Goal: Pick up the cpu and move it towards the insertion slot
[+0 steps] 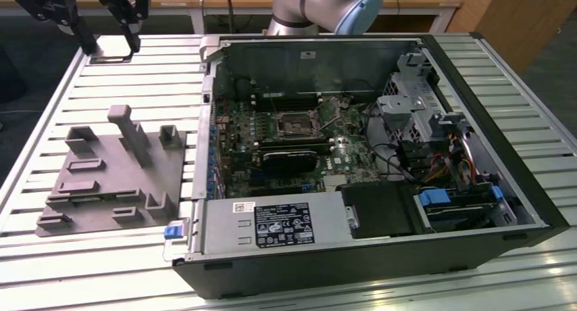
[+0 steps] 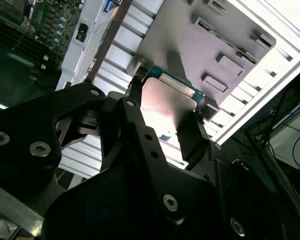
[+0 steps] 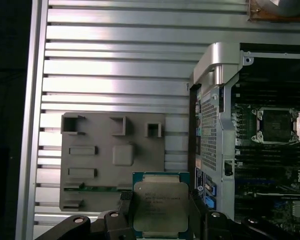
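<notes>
Above the grey fixture (image 3: 112,165), the fingers (image 3: 200,220) are clamped on the cpu (image 3: 161,207).

The gripper (image 3: 162,212) hangs raised above the table, its black fingers (image 2: 192,137) closed against opposite edges of the cpu (image 3: 161,206), which it holds flat and clear of the surface in both wrist views

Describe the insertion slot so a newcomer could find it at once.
Look inside the open computer case lying on the slatted table, at the dark green circuit board. The insertion slot sits there, above a long black module in the exterior view: a small square black socket, alone in having a thin silvery frame.
</notes>
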